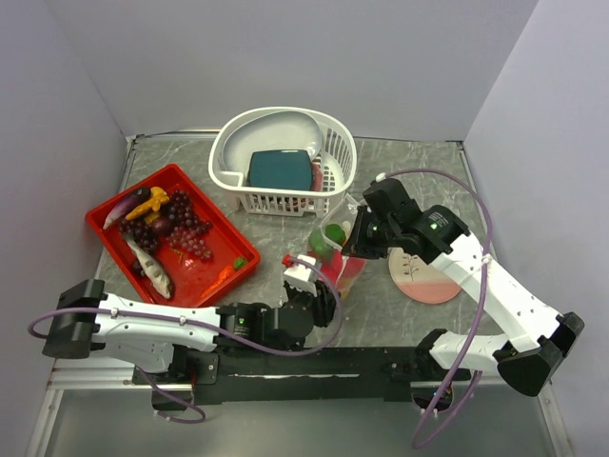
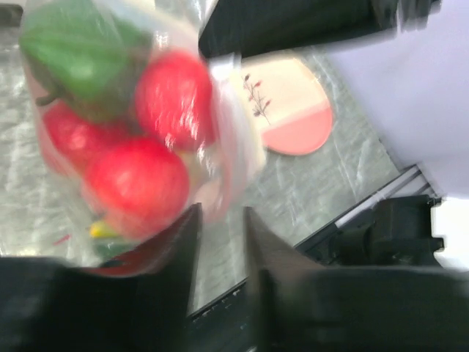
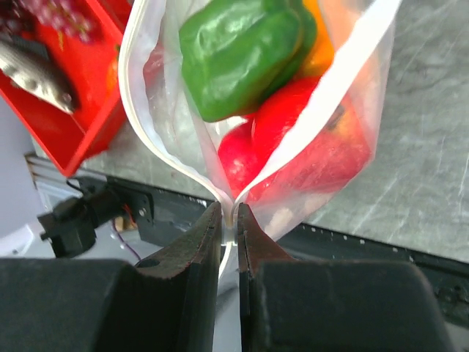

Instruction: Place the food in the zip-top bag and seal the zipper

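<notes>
Right wrist: our right fingers (image 3: 198, 249) pinch the zipper (image 3: 322, 95) end, left fingers (image 2: 179, 249) narrowly parted beside the zip-top bag (image 1: 335, 257), so we risk the open mouth spilling food (image 3: 242, 51).

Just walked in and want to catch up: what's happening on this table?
The right gripper is pinched shut on one end of the zipper, holding up the zip-top bag with its mouth gaping. Inside are a green pepper, red tomatoes and an orange piece. The left gripper sits by the bag's lower part, jaws slightly apart, gripping nothing. Grapes lie in the red tray.
</notes>
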Tool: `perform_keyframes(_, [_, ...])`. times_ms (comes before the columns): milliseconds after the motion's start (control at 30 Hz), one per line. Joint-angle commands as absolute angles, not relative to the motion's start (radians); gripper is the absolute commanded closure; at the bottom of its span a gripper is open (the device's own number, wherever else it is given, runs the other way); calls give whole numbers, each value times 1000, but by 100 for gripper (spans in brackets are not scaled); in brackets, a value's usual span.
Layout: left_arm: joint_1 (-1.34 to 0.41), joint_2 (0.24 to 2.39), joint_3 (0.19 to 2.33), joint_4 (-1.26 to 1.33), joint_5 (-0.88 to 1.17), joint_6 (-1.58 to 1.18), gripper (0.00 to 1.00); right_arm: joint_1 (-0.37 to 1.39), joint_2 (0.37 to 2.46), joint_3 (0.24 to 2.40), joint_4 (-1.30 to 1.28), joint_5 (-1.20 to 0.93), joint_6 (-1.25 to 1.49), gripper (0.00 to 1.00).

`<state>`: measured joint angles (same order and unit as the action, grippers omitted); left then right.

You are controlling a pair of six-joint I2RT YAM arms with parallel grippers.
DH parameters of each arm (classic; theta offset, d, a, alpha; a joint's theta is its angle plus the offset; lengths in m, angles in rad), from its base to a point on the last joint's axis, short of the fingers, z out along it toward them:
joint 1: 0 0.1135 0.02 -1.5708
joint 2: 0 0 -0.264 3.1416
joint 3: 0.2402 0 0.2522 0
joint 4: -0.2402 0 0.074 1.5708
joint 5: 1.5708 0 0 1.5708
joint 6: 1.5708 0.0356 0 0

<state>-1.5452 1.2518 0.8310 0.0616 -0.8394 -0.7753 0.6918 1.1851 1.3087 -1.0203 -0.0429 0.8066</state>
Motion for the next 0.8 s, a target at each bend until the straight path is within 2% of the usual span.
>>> perform_keyframes(0, [-1569, 1270, 936, -98, -894, -843, 40, 669, 1147, 1308, -950, 3, 805, 100])
perform_keyframes(100, [-1568, 1299, 995, -166, -939, -848, 39, 670, 1144, 1305, -950, 3, 808, 100])
perform_keyframes(400, [-1526, 1373, 1129, -293, -1028, -876, 42, 673, 1141, 1293, -940, -23, 816, 100])
perform_keyframes(600, [-1499, 1390, 1123, -216, -999, -802, 42, 673, 1141, 1281, -936, -23, 818, 100])
perform_keyframes(767, [-1460, 1416, 1131, -169, -953, -758, 49, 675, 1146, 1272, -927, -23, 819, 100])
